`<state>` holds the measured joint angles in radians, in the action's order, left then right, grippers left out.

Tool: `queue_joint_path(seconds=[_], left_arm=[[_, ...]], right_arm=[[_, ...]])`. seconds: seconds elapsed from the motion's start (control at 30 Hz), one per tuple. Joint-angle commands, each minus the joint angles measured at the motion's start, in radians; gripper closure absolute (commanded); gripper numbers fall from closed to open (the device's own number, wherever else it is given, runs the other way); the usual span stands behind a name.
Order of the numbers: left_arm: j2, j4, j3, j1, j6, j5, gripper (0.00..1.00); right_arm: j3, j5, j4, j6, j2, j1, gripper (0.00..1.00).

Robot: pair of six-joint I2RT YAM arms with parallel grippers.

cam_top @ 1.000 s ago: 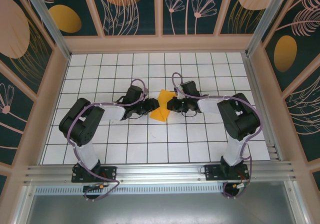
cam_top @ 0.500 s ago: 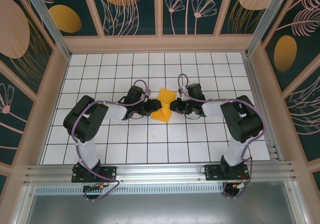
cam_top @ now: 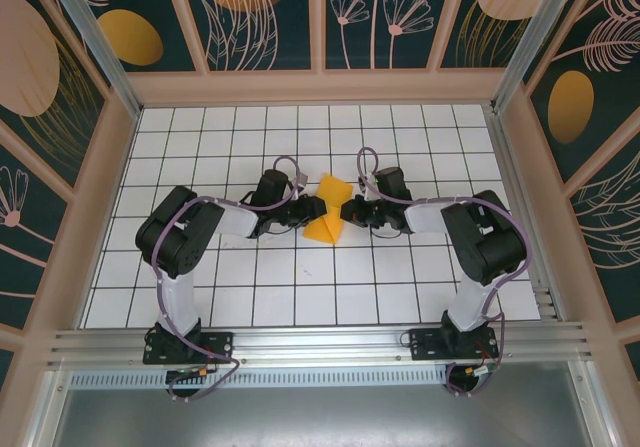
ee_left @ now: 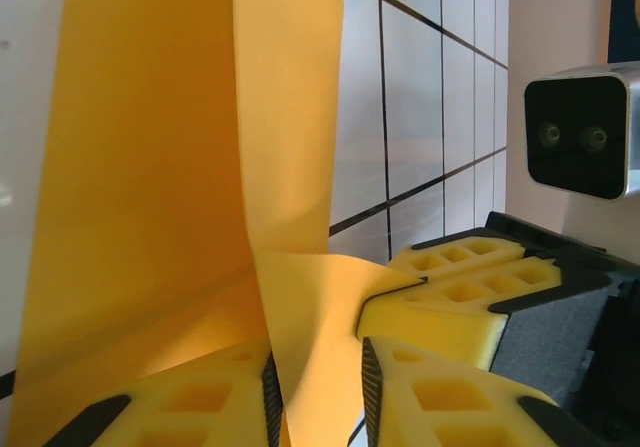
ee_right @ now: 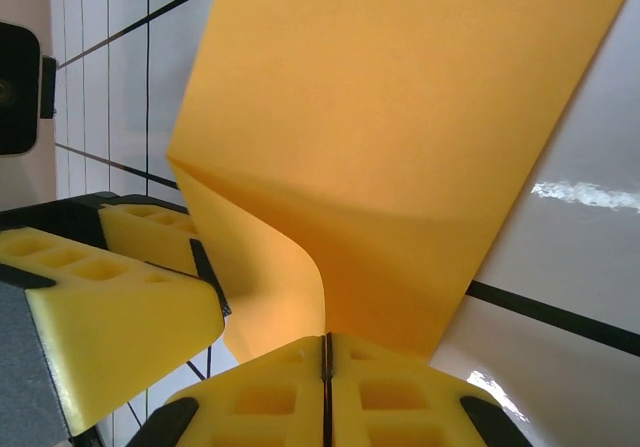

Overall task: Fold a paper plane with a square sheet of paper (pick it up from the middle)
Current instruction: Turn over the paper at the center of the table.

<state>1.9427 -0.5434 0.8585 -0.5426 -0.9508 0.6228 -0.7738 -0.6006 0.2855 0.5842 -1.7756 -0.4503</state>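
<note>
Orange paper, one sheet [cam_top: 325, 227], between left claw [cam_top: 311, 210] and right claw [cam_top: 345, 210].

The table [cam_top: 200, 297] was a white surface ruled by thin black lines into a grid of square tiles. Pale framing [cam_top: 320, 87] closed it in on the left, right and far sides. An aluminium rail [cam_top: 320, 339] ran along the near edge. The left arm's base [cam_top: 187, 345] and the right arm's base [cam_top: 452, 345] were fixed to that rail, well apart. The square sheet of paper [cam_top: 325, 222], orange-yellow and creased into a smaller shape, rested near the middle of the grid, slightly toward the far side. Part of it lay flat on the tiles while a flap curled up off the surface. The glossy tiles beside it caught a streak of reflected light.
</note>
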Motion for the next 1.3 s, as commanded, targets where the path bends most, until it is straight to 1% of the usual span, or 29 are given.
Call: queue_joint_path(seconds=[0.0,0.13,0.27,0.37,0.43,0.53,0.67,0.77,0.87,1.0,1.13,1.27], left_arm=[[0.034,-0.047,0.004,0.006,0.038,0.016,0.75],[0.044,-0.046,0.004,0.006,0.052,0.005,0.81],[0.033,-0.044,0.002,0.006,0.069,-0.019,0.89],[0.006,-0.031,0.001,0.006,0.101,-0.032,0.94],[-0.024,-0.001,0.0,0.006,0.134,-0.058,0.98],[-0.081,0.053,0.001,0.006,0.185,-0.097,1.0],[-0.173,0.167,0.01,0.006,0.265,-0.166,1.0],[-0.259,0.312,0.044,0.006,0.356,-0.259,1.0],[-0.337,0.468,0.086,0.005,0.442,-0.385,1.0],[-0.408,0.689,0.177,0.003,0.539,-0.617,1.0],[-0.42,0.833,0.245,-0.001,0.595,-0.805,1.0],[-0.376,0.918,0.303,-0.017,0.622,-0.987,1.0]], right_arm=[[0.012,-0.011,0.024,0.009,0.024,0.013,0.92],[0.01,-0.013,0.02,0.009,0.029,0.015,0.9],[0.008,-0.006,0.003,0.002,0.05,0.016,0.85],[0.001,0.028,-0.041,-0.02,0.099,0.021,0.74],[0.002,0.083,-0.078,-0.038,0.153,0.026,0.64],[0.015,0.174,-0.121,-0.058,0.24,0.033,0.5],[0.047,0.305,-0.152,-0.066,0.356,0.04,0.39],[0.075,0.391,-0.165,-0.067,0.428,0.042,0.33],[0.103,0.449,-0.165,-0.065,0.484,0.045,0.29],[0.127,0.49,-0.164,-0.058,0.527,0.049,0.27],[0.141,0.516,-0.167,-0.05,0.538,0.052,0.27],[0.151,0.547,-0.171,-0.033,0.544,0.057,0.27]])
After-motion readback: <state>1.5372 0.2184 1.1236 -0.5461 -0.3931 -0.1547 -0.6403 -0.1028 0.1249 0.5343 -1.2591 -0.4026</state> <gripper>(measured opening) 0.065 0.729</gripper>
